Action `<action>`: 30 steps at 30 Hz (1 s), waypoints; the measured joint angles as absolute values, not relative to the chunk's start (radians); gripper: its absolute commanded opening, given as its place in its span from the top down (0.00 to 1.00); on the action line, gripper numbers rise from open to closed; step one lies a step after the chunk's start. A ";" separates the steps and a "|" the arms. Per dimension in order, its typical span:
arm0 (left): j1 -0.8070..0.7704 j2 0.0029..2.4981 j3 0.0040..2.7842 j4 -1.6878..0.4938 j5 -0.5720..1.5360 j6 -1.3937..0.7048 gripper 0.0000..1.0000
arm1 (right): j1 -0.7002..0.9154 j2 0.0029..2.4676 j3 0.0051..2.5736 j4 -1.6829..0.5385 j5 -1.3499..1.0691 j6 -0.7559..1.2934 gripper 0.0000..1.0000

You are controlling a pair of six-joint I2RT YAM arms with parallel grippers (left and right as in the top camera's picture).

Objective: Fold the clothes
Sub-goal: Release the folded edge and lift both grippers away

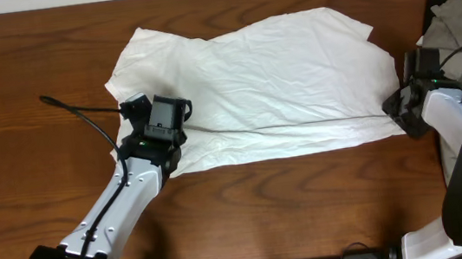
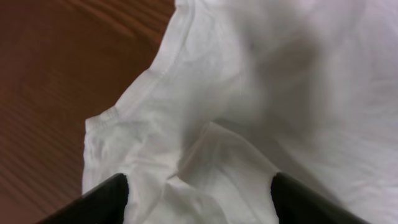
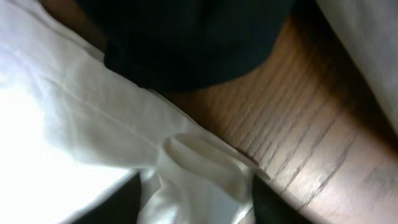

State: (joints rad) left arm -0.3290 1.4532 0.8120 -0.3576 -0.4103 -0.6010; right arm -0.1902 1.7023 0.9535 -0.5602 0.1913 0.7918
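A bunched fold of the white shirt [image 3: 87,118] lies between the right gripper's [image 3: 198,200] parted fingers, on the wooden table [image 3: 311,137]

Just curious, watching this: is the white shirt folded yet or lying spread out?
Mostly spread: the shirt lies wide across the table; only its near edge looks doubled over.

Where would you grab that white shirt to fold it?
By the two ends of its near edge, each from the outer side. The shirt lies flat and wide, so the middle gives nothing to pinch; at those corners the cloth bunches into a raised fold. The left gripper hovers above the cloth and the right gripper straddles its fold, jaws open.
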 measured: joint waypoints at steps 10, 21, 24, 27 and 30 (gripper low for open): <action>-0.329 1.334 0.897 -0.495 -0.422 -0.545 0.02 | -0.190 1.665 1.094 -0.767 0.207 0.661 0.01; -0.329 1.113 0.927 -0.787 -0.348 -0.607 0.02 | -0.125 1.471 1.201 -0.838 -0.191 0.379 0.04; -0.328 1.124 0.927 -0.807 -0.339 -0.641 0.02 | -0.039 1.475 1.201 -0.838 -0.279 0.318 0.06; -0.310 1.138 0.927 -0.805 -0.334 -0.685 0.02 | 0.084 1.488 1.201 -0.824 -0.308 0.271 0.13; -0.263 1.141 0.927 -0.807 -0.317 -0.730 0.02 | 0.186 1.509 1.201 -0.808 -0.302 0.253 0.20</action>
